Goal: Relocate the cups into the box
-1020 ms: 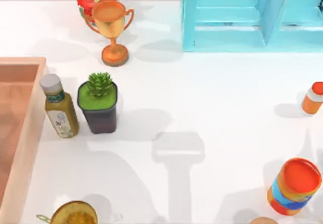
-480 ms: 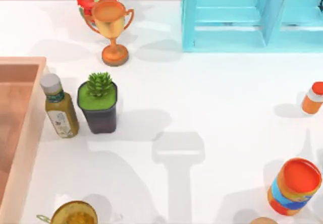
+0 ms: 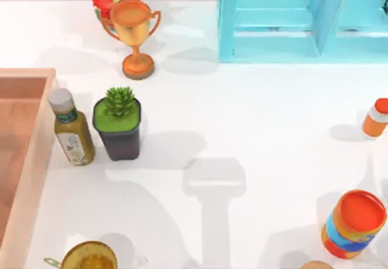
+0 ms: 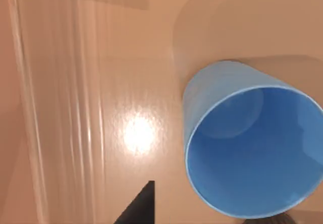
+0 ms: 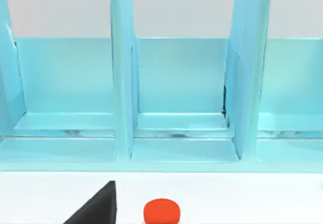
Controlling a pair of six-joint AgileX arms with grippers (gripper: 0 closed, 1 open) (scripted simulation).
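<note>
A light blue cup [image 4: 252, 148] stands upright on the glossy salmon-tan floor of the box [image 4: 101, 82], seen from above in the left wrist view. My left gripper [image 4: 211, 213] hovers just over it, open. One dark fingertip [image 4: 139, 206] sits clear of the cup's wall, and the other peeks out behind the rim. In the top view the box [image 3: 36, 154] runs along the table's left edge with its thick wall showing. My right gripper [image 5: 96, 209] is parked, facing the turquoise cabinet.
A dressing bottle [image 3: 71, 129] and a potted succulent [image 3: 118, 123] stand right beside the box wall. A gold trophy [image 3: 133, 36] and the turquoise cabinet [image 3: 291, 20] are at the back. An orange-lidded can [image 3: 353, 223] and a small orange bottle [image 3: 376, 117] stand at the right.
</note>
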